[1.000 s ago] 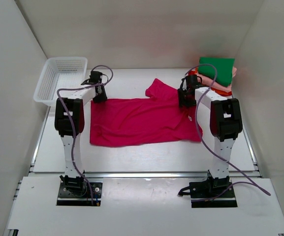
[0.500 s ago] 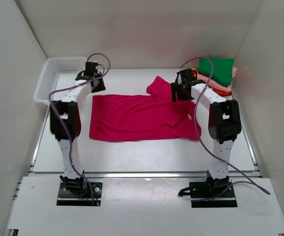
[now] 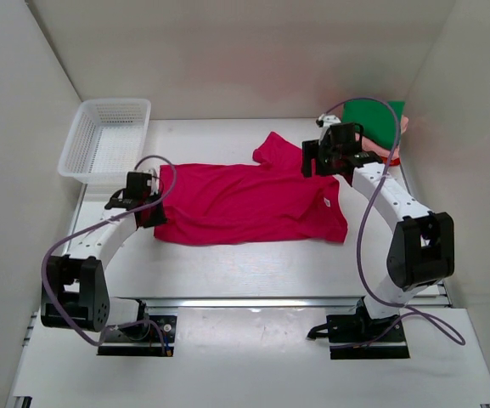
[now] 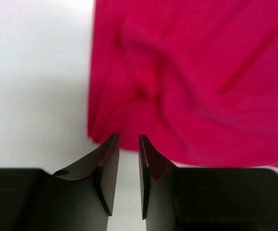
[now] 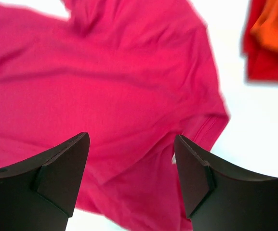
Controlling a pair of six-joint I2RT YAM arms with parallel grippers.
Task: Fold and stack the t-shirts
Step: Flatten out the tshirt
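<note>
The magenta t-shirt (image 3: 249, 204) lies spread flat in the middle of the table (image 3: 253, 263), one sleeve poking toward the upper centre of the frame. We judge it light, limp and a little slippery on the smooth surface. It should wrinkle and drag rather than hold a shape, so we would pinch it at edges and corners, both layers together, and lift low. The left gripper (image 4: 128, 140) sits at the shirt's lower-left corner, its jaws a narrow gap apart with bare table between them and nothing caught. The right gripper (image 5: 130, 139) hovers spread wide over the shirt's right part near the sleeve, gripping nothing. Counting, we see one unfolded shirt and one stack at the upper right. In that stack we make out a green shirt (image 3: 379, 119) on top, a light pink sliver (image 3: 404, 125), then orange (image 5: 273, 24) and red (image 5: 269, 67), four folded in all. One white basket (image 3: 104, 140) stands at the upper left.
</note>
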